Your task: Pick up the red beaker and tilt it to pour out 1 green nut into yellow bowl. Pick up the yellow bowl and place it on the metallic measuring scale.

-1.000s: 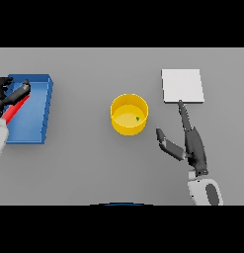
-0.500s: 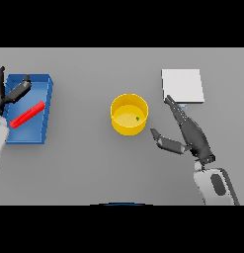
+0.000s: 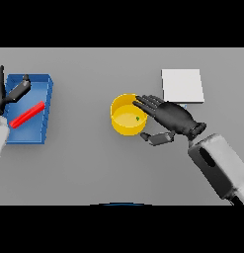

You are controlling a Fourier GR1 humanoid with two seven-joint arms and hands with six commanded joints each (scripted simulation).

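Yellow bowl (image 3: 127, 118) at table (image 3: 94, 163) centre, green nut (image 3: 138, 118) inside — my right hand (image 3: 170, 117) spread, fingers over its right rim, thumb below. Red beaker (image 3: 26, 114) flat in blue tray (image 3: 29, 133); my left hand (image 3: 7, 94) open above it. Metallic scale (image 3: 182, 85) right of bowl.

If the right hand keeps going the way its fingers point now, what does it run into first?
The right hand points toward the view's left, its fingertips already over the near rim of the yellow bowl. It would likely meet the bowl first, though its height above the rim is unclear. Beyond that, bare table up to the blue tray.
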